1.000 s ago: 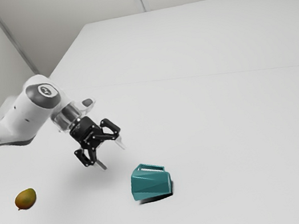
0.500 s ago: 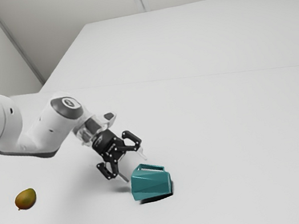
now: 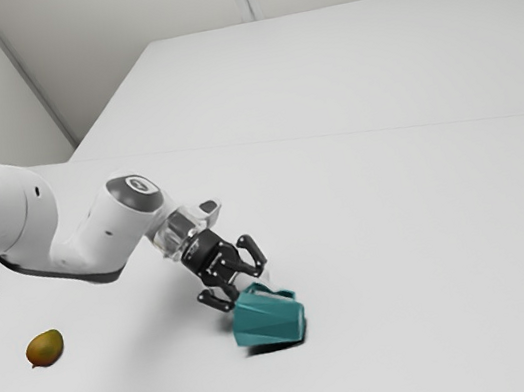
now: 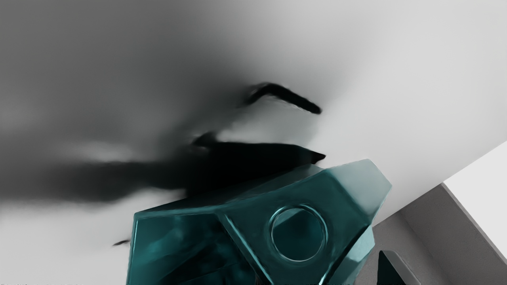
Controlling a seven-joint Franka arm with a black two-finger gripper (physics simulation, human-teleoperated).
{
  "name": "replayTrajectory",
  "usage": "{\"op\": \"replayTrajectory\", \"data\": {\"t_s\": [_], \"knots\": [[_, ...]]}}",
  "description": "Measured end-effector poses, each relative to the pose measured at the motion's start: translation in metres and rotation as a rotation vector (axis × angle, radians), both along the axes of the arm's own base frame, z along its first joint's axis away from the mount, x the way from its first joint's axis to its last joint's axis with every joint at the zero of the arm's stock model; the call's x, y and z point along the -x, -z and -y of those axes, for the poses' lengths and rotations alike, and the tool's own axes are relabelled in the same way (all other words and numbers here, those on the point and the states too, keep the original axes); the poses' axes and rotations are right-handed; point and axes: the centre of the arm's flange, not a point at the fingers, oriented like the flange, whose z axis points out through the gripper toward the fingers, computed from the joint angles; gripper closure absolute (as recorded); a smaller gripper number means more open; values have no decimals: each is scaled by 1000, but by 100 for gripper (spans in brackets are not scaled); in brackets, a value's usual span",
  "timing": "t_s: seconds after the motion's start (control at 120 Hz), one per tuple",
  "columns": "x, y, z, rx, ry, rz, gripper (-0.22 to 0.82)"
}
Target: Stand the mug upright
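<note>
The teal mug (image 3: pixel 269 318) lies on its side on the white table, its handle on the upper side in the exterior view. My gripper (image 3: pixel 249 294) is at the mug's handle side, tilted down toward it, with its fingers spread. The mug covers part of the fingertips there. In the wrist view the mug (image 4: pixel 245 237) is close below the hand, a round ring on one of its faceted faces. The gripper (image 4: pixel 326 277) has one fingertip visible beside the mug; the other is mostly hidden, and no grip from two sides is visible.
A green-orange mango (image 3: pixel 45 348) lies on the table (image 3: pixel 435 257), toward the exterior view's left and well apart from the mug. A raised white surface (image 3: pixel 341 65) stands farther back. Dark shadows fall beside the mug in the wrist view.
My hand has come down and toward the exterior view's right, reaching the mug. Since half a second ago the mug has shifted and tilted slightly toward that view's right.
</note>
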Motion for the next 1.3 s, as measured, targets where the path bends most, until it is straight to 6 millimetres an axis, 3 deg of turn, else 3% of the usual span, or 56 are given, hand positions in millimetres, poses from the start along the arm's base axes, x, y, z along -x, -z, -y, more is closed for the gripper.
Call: {"op": "replayTrajectory", "data": {"t_s": [0.117,0.35,0.475,0.617,0.842,1.058,1.3], "knots": [[-4,-7,1,-2,4,16,61],[-9,-18,10,-1,17,38,74],[-10,-24,14,-8,24,42,76],[-11,-67,26,-133,135,155,77],[-34,-115,6,-469,308,377,78],[-50,-127,-5,-713,465,525,78],[-56,-126,-10,-797,528,587,78]]}}
